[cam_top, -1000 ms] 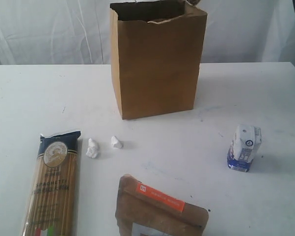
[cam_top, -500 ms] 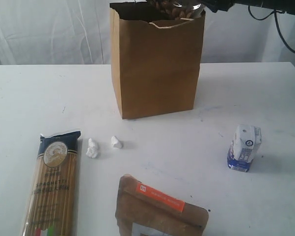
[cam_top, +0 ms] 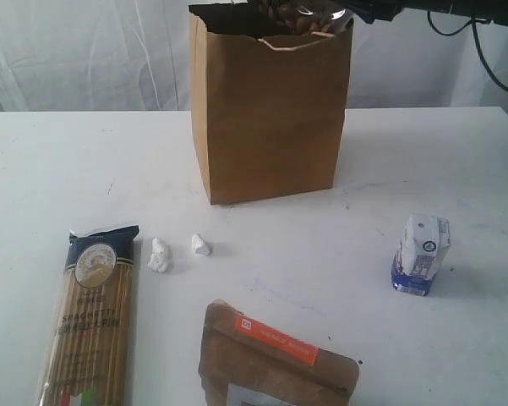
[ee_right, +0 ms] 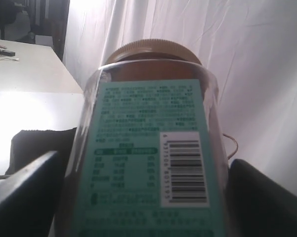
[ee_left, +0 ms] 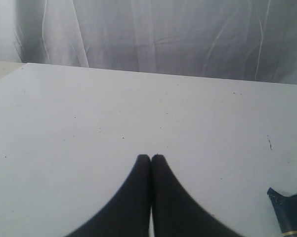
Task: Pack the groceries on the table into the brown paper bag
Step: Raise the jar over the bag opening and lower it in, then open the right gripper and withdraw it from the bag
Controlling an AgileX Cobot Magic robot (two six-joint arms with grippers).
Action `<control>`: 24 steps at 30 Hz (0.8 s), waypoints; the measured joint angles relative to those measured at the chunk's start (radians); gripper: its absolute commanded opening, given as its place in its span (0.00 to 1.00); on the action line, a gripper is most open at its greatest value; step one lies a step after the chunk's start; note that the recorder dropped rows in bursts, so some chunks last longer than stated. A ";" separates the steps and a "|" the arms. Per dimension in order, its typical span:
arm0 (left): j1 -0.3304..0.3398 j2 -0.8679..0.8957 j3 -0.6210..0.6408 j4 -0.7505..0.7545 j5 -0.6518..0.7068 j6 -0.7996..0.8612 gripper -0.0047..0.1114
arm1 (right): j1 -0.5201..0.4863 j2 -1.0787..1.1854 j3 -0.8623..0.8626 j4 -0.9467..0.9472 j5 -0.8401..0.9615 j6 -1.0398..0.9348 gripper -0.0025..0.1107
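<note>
Flanking the nut jar (ee_right: pixel 150 143), right gripper (ee_right: pixel 144 200) clasps it.

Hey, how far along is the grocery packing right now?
Done: nothing can be confirmed, because the inside of the brown paper bag is hidden. In hand: the right gripper holds the gold-lidded nut jar at the bag's mouth. Left: the spaghetti packet, the orange-labelled pouch and the white-blue carton are on the table. The left gripper is shut and empty.
</note>
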State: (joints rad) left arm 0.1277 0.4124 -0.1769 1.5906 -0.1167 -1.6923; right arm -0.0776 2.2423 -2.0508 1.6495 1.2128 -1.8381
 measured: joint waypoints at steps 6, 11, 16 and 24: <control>0.000 0.000 0.000 0.000 0.000 0.000 0.04 | 0.000 0.000 0.000 -0.037 0.000 0.035 0.64; 0.000 0.000 0.000 0.000 0.000 0.000 0.04 | 0.000 0.000 0.000 -0.035 0.000 0.040 0.64; 0.000 0.000 0.000 0.000 -0.002 0.000 0.04 | 0.000 0.000 0.000 -0.035 0.000 0.040 0.68; 0.000 0.000 0.000 0.000 -0.019 0.002 0.04 | 0.000 -0.004 0.000 0.009 0.000 0.040 0.95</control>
State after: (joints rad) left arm 0.1277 0.4124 -0.1769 1.5906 -0.1358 -1.6906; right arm -0.0776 2.2380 -2.0508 1.6586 1.2128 -1.7978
